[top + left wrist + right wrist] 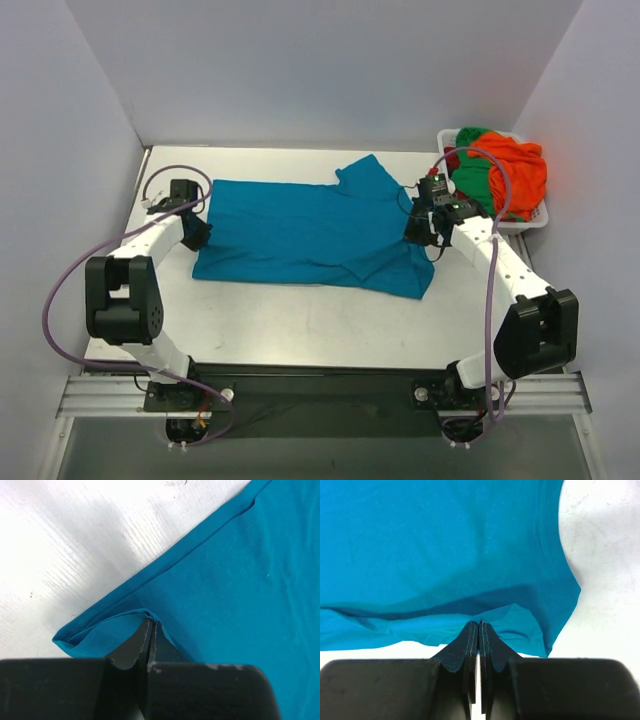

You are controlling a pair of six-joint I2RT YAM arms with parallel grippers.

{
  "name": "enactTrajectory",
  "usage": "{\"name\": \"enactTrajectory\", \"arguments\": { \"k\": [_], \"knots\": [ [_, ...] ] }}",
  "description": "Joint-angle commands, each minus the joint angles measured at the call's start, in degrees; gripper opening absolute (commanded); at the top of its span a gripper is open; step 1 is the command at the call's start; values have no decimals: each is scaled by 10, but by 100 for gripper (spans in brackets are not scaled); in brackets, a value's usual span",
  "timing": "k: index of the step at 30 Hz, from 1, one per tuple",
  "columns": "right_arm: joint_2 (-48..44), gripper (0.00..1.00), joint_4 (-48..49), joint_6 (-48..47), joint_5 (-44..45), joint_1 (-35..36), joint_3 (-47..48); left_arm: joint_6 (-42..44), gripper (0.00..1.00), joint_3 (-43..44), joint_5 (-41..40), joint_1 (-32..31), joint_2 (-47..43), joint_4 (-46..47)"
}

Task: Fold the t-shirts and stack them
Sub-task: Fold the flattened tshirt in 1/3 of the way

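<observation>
Clamped shut on a raised fold at the left edge of the teal t-shirt (235,605), the left tool (151,623) is seen with its jaws pressed together. At the shirt's right end, the right tool (479,625) is likewise closed on the hem. The teal t-shirt is spread flat over the white worktop (300,320). Just beyond its right end a white basket (541,222) is stood, heaped with an orange t-shirt (520,170), a green t-shirt (475,178) and a dark red t-shirt (452,158).

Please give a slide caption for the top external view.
Left gripper and right gripper pinch opposite ends of the teal t-shirt on the table; white basket holds other shirts.
</observation>
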Motion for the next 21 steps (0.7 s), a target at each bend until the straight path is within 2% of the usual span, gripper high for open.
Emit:
{"name": "enactTrajectory", "arguments": {
  "k": [1, 12, 21],
  "knots": [
    [3, 0, -1, -11, -3, -13, 3, -5, 0, 18, 14, 11, -9, 38],
    [16, 0, 13, -15, -12, -32, -8, 8, 0, 45, 40, 31, 20, 44],
    [73, 0, 20, -25, -20, -33, 32, 11, 0, 64, 42, 31, 47, 40]
  ]
}}
